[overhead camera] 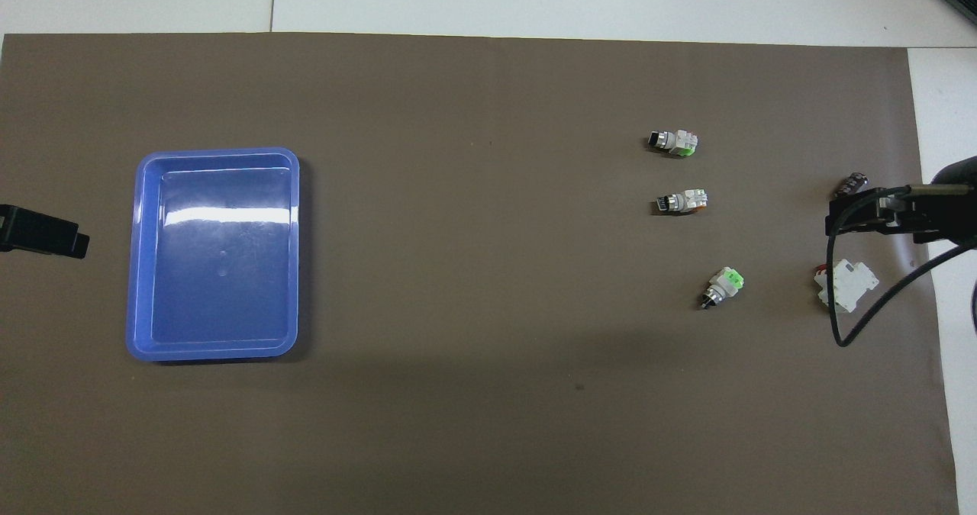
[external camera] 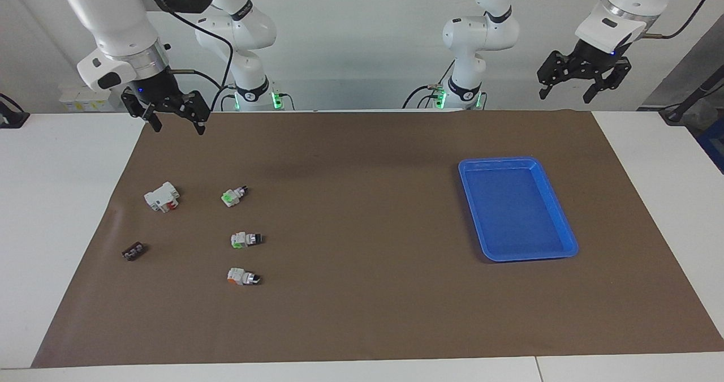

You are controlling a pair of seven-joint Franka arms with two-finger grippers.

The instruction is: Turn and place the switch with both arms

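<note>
The switch [external camera: 233,196] [overhead camera: 723,286], with a white body, a broad bright green end and a black-and-silver knob, lies on the brown mat toward the right arm's end. It is the nearest to the robots in a row of three. My right gripper [external camera: 176,123] [overhead camera: 878,214] hangs open and empty, high over the mat's edge at that end, well clear of the switch. At the other end of the table my left gripper [external camera: 568,94] [overhead camera: 46,233] waits raised, open and empty, beside the blue tray.
Two similar switches [external camera: 246,239] [external camera: 243,277] lie farther from the robots than the green one. A white block with a red part [external camera: 162,196] [overhead camera: 846,284] and a small black part [external camera: 133,251] [overhead camera: 851,185] sit beside them. An empty blue tray [external camera: 498,161] [overhead camera: 217,151] stands toward the left arm's end.
</note>
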